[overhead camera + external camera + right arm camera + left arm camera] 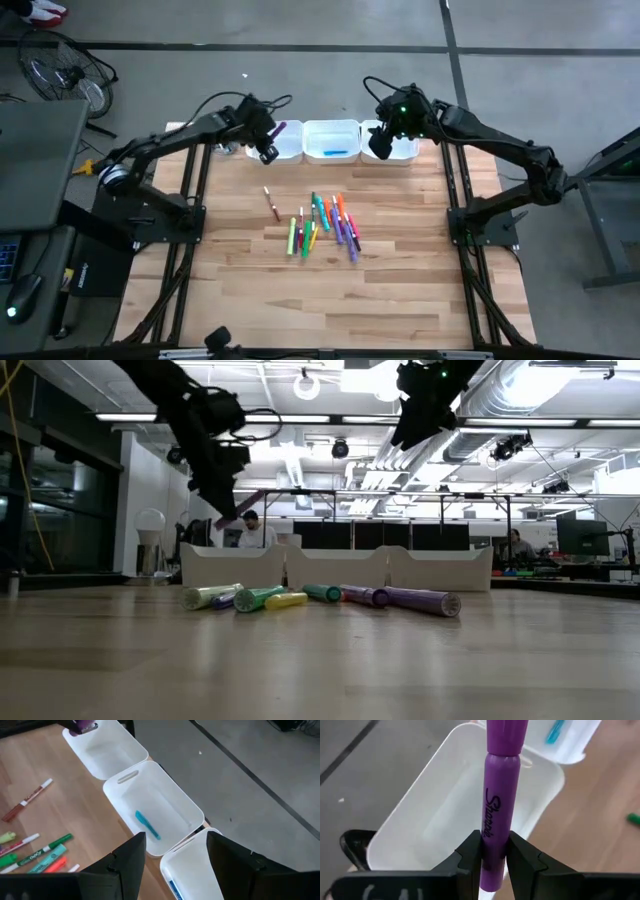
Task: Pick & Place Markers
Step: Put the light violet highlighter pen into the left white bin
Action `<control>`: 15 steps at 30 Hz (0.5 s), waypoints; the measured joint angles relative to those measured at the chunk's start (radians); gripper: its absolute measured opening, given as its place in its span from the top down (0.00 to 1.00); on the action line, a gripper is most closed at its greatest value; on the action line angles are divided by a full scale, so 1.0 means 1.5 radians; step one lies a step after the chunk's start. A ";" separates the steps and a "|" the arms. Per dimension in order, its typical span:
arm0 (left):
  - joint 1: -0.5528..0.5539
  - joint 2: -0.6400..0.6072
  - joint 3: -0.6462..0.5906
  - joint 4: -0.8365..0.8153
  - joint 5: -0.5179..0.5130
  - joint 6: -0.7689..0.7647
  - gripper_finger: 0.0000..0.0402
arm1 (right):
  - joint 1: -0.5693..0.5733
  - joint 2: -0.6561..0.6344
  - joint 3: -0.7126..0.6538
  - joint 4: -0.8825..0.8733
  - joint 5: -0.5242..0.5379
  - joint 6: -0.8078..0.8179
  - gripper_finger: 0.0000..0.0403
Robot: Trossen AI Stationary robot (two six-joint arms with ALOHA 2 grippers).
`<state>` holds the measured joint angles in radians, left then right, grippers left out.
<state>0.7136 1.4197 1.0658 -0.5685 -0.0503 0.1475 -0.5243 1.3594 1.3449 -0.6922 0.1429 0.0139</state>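
Observation:
Several coloured markers [322,225] lie in a loose pile mid-table; a red one [271,203] lies apart to their left. Three white trays stand in a row at the far edge: left [287,143], middle [331,140] with a blue marker [335,153] inside, right [398,148]. My left gripper [270,143] is above the left tray [445,810], shut on a purple marker [500,795]. My right gripper [381,142] hangs open above the right tray [192,865], holding nothing. My left gripper pinches the purple marker's barrel [492,837] between its two fingers [470,852], near the end away from the cap. The marker sticks out crosswise to the fingers. It is lifted clear above the left tray.
The pile of markers [320,597] shows in the low view in front of the tray row [335,568]. Bare wood lies on the near half of the table [330,300]. Beyond the far edge is grey floor. A person [255,530] sits in the room behind.

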 joint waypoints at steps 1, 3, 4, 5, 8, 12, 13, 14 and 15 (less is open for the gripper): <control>0.000 0.018 0.022 -0.021 -0.013 0.014 0.83 | -0.002 0.000 0.000 0.000 -0.002 0.000 0.50; 0.000 0.053 0.064 -0.059 -0.040 0.050 0.83 | -0.006 0.000 0.000 0.000 -0.009 0.000 0.50; 0.000 0.072 0.088 -0.082 -0.047 0.071 0.83 | -0.008 0.000 0.000 0.000 -0.014 0.000 0.50; 0.000 0.092 0.111 -0.106 -0.054 0.093 0.83 | -0.010 0.000 0.000 -0.001 -0.015 0.000 0.50; 0.015 0.124 0.172 -0.221 -0.071 0.158 0.83 | -0.014 0.000 0.000 -0.002 -0.017 -0.009 0.50; 0.007 0.210 0.242 -0.286 -0.097 0.196 0.83 | -0.018 0.001 0.000 -0.003 -0.015 -0.015 0.50; 0.005 0.229 0.250 -0.297 -0.091 0.193 0.83 | -0.020 0.001 0.000 -0.003 -0.015 -0.015 0.50; 0.003 0.235 0.260 -0.304 -0.077 0.188 0.83 | -0.021 0.001 0.000 -0.003 -0.016 -0.015 0.50; 0.002 0.239 0.273 -0.305 -0.074 0.187 0.83 | -0.022 0.001 0.000 -0.003 -0.017 -0.015 0.50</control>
<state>0.7164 1.7775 1.4755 -1.0267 -0.1613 0.4277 -0.5567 1.3602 1.3451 -0.6969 0.1178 -0.0090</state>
